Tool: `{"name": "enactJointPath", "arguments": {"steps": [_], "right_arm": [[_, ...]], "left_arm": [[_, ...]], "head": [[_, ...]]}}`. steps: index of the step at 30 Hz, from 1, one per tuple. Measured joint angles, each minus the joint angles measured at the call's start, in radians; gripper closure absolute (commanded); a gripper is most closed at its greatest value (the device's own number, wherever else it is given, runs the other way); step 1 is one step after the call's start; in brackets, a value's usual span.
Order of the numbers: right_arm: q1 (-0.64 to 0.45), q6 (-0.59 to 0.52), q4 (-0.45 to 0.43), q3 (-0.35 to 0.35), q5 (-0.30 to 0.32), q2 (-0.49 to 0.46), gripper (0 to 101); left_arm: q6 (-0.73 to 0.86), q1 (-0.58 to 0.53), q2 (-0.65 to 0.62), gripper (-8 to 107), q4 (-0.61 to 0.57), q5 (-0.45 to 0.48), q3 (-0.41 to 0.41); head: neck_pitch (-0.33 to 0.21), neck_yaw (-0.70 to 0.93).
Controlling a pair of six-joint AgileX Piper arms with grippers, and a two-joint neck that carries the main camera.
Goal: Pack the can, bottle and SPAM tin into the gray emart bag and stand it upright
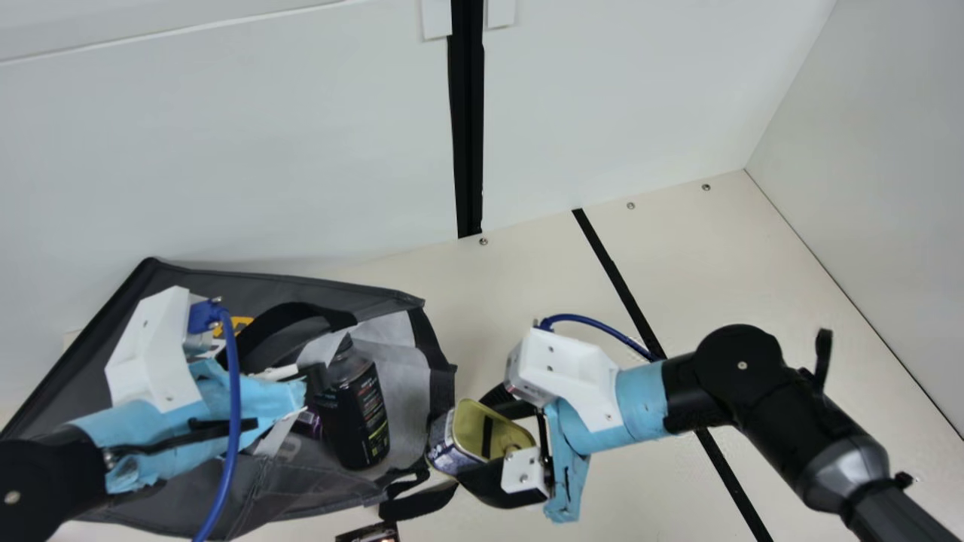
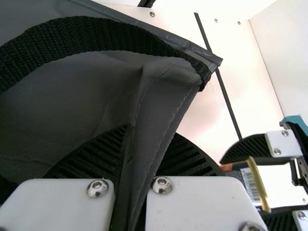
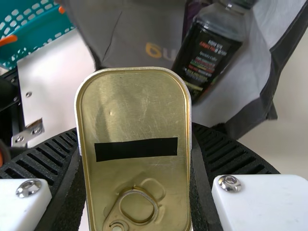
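The gray emart bag [image 1: 248, 493] lies on its side in the main view, mouth facing right. My left gripper [image 1: 315, 378] is over it; in the left wrist view the left gripper [image 2: 150, 144] is shut on a fold of the gray bag cloth [image 2: 161, 103]. The dark bottle [image 1: 354, 414] is inside the bag's mouth, with a purple can [image 1: 307, 423] partly hidden beside it. My right gripper [image 1: 506, 452] is at the mouth's right side, shut on the SPAM tin [image 1: 482, 430]. Between the right gripper [image 3: 137, 144] fingers, the tin's gold pull-ring end [image 3: 137, 110] faces the right wrist camera.
Black handle straps [image 1: 422, 503] hang at the bag's mouth, close to the tin. A small dark printed item [image 1: 369, 534] lies at the main view's bottom edge. A teal basket [image 3: 36, 36] stands near the bag. White walls [image 1: 226, 150] rise behind the table.
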Motion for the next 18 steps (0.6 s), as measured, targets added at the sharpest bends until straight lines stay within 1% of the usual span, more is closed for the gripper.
{"name": "enactJointPath", "arguments": {"steps": [7,18], "right_arm": [[0.051,-0.015,0.034,-0.029,-0.061,0.072,101],[0.127,-0.03,0.082,-0.088,-0.141,0.186,101]], "left_arm": [[0.0,0.0,0.0,107,0.0,0.0,0.0],[0.0,0.0,0.0,107,0.0,0.0,0.0]], "head": [[0.0,0.002],[0.0,0.002]]}}
